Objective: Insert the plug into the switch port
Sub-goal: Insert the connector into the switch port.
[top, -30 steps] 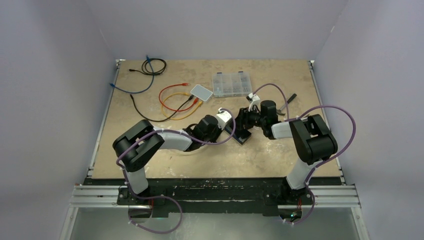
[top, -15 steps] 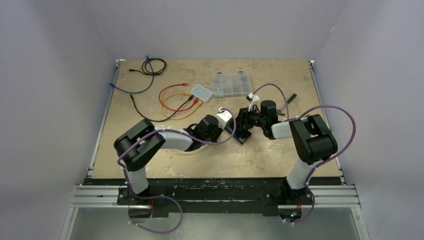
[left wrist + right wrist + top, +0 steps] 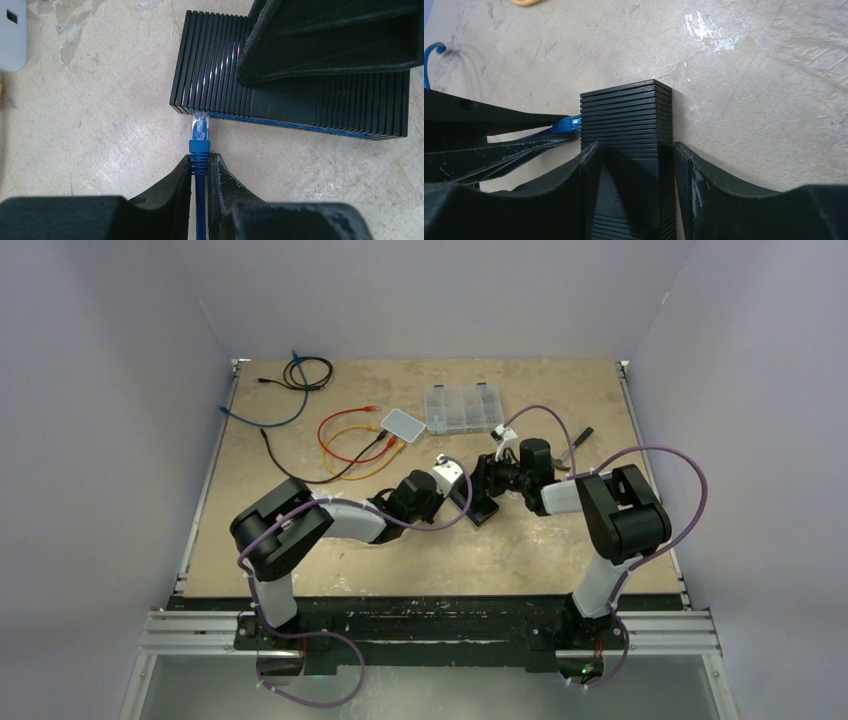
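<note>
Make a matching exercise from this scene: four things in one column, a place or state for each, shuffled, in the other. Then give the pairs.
Things
1. blue plug
2. black switch
3. white box
4. clear case

Places or states
A. between the right tool's fingers
B. see-through with small compartments, just right of the white box
C. pale, just left of the clear case
D. tip at the switch's front, its blue cable pinched in the left tool

Pairs: 1-D, 2-A, 3-C, 4-B
</note>
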Available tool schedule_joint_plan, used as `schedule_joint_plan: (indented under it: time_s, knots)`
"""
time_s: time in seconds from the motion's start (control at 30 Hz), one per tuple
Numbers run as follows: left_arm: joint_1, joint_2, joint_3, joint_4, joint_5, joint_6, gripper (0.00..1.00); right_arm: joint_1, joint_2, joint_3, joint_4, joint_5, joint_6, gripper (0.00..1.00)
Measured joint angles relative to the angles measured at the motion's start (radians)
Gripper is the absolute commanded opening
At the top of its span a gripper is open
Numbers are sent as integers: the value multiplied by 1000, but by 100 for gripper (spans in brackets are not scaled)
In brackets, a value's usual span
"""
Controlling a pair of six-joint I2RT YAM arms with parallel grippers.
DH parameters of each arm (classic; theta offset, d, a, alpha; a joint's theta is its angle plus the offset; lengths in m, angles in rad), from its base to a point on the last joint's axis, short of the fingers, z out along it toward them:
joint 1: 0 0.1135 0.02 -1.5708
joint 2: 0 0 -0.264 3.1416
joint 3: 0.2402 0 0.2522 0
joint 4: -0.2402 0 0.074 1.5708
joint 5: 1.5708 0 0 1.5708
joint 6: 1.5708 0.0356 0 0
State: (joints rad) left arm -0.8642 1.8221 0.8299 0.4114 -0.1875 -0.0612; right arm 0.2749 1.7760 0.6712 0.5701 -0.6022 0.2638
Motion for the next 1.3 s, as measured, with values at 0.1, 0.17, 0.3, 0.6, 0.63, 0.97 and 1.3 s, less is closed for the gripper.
schedule_joint_plan:
  time_s: [0.1, 0.17, 0.3, 0.6, 0.63, 0.97, 1.3]
  knots:
    - [0, 2, -11, 19, -8, 23, 0, 0, 12, 11, 0, -20, -4, 56]
    - [-1, 6, -19, 39, -12, 52, 0, 2, 20, 20, 0, -30, -11, 55]
    - [-2, 6, -51, 98, -17, 96, 0, 8, 33, 34, -2, -51, -31, 54]
    - [-1, 2, -133, 236, -17, 186, 0, 15, 71, 83, -24, -99, -77, 49]
    - [0, -1, -145, 251, -16, 192, 0, 18, 71, 84, -27, -105, -81, 48]
    - [47, -66, -245, 294, 32, 229, 0, 58, 93, 116, -54, -187, -119, 47]
    - [58, -59, -269, 350, 44, 241, 0, 58, 129, 154, -64, -233, -146, 44]
